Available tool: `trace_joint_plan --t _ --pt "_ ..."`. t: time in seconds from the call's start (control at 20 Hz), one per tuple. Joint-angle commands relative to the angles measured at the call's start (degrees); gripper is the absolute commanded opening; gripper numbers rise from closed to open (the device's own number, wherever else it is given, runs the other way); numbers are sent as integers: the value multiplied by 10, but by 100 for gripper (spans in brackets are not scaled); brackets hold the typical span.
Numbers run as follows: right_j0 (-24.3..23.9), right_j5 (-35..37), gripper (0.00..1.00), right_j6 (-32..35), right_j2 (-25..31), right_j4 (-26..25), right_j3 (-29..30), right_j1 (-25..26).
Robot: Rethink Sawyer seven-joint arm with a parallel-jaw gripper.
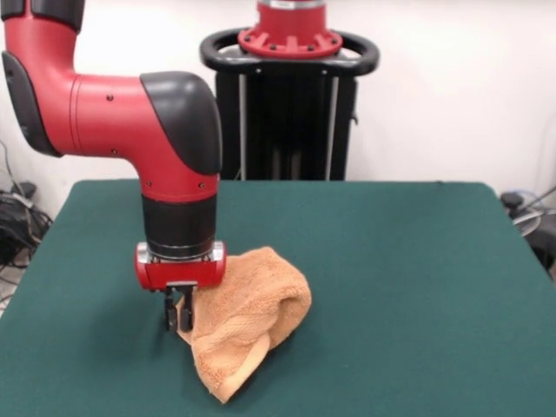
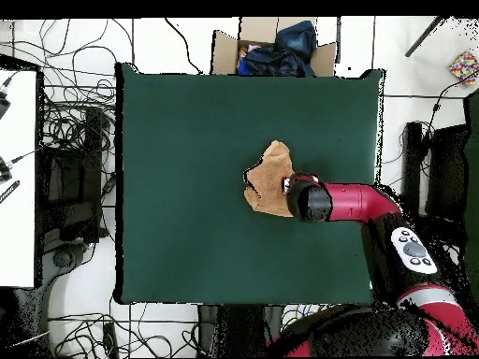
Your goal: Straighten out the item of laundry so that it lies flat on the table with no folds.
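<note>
The item of laundry (image 1: 256,317) is an orange-tan terry towel, bunched into a folded mound on the green table (image 1: 417,278), with one corner pointing toward the front edge. My gripper (image 1: 178,314) comes straight down at the towel's left edge, its two dark fingers close together and pinching a bit of that edge. From overhead the towel (image 2: 268,176) lies right of the table's (image 2: 187,140) middle, partly folded over itself. The red arm's wrist covers the towel's lower right side and hides the gripper there.
Beyond the table's top edge in the overhead view is a cardboard box (image 2: 224,51) holding dark blue cloth. Cables and equipment (image 2: 75,187) lie on the floor to the left. The red arm (image 2: 351,201) reaches in from the table's right side.
</note>
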Motion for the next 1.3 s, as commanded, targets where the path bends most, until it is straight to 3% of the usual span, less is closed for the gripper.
trace_joint_plan --t 0.05,0.35,0.6,0.75,1.15,1.3 --pt "-9 31 0 -42 14 -30 68 -43" --pt "-31 104 0 -70 36 20 163 -189" --pt "-37 131 0 -70 51 39 199 -235" --pt "-33 113 0 -53 53 25 196 -220" --pt "-26 60 0 -38 52 -16 118 -103" --pt "-28 52 0 -41 54 -20 108 -90"
